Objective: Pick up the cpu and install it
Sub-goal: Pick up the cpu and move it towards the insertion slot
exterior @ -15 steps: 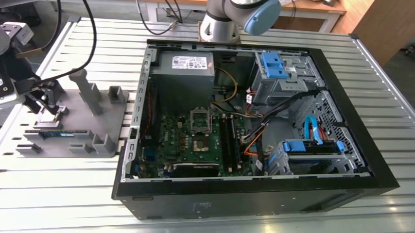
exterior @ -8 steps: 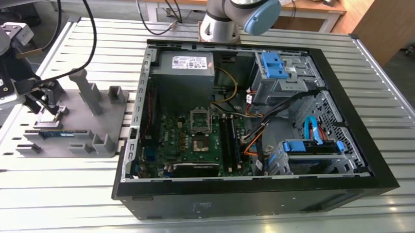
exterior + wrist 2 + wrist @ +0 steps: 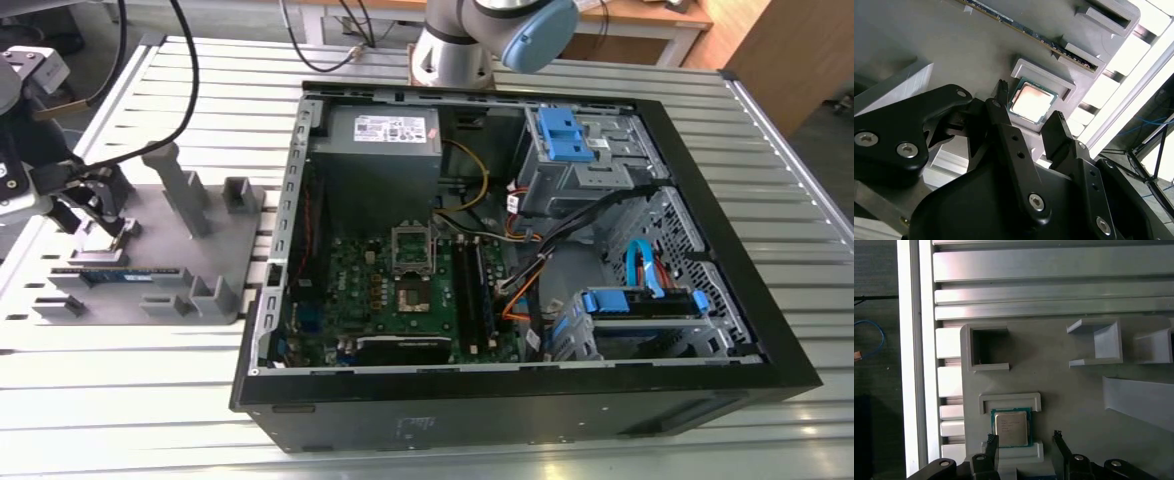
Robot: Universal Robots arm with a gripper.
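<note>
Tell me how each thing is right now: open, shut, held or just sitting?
cpu: lying flat in its pocket on the grey holder.
hand: open, one finger on each side of the cpu.
memory stick: lying in its slot on the grey holder.
computer case: lying on its side, side panel off, insides showing.

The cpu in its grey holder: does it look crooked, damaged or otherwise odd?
Nothing stands out. The cpu lies flat and square in its recess of the grey holder, with the open gripper straddling it.
</note>
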